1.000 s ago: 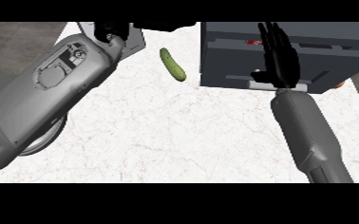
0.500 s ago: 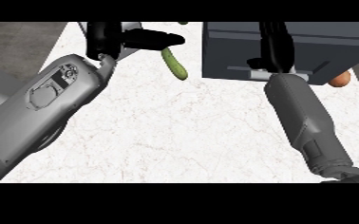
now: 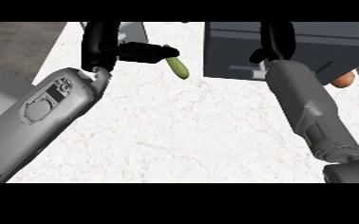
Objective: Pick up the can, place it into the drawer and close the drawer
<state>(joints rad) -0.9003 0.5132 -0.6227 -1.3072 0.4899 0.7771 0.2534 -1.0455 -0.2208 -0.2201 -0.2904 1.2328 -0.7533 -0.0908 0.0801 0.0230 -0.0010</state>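
The dark grey drawer unit (image 3: pixel 231 52) stands at the upper right of the white counter. My right hand (image 3: pixel 277 40) lies against it with its fingers straight and pointing up, the forearm running down to the lower right. No can shows in the head view. My left hand (image 3: pixel 104 42) is raised at the upper left with its fingers up. Its thumb (image 3: pixel 147 52) sticks out to the right and ends just beside a green cucumber.
The small green cucumber (image 3: pixel 179 69) lies on the counter between the two hands, left of the drawer unit. An orange object (image 3: pixel 344 79) peeks out at the right edge behind my right forearm. A grey floor strip (image 3: pixel 28 42) borders the counter at the left.
My right hand has pushed farther up against the drawer, and the red item seen inside it earlier no longer shows. The left hand has moved down and slightly left, thumb now near the cucumber.
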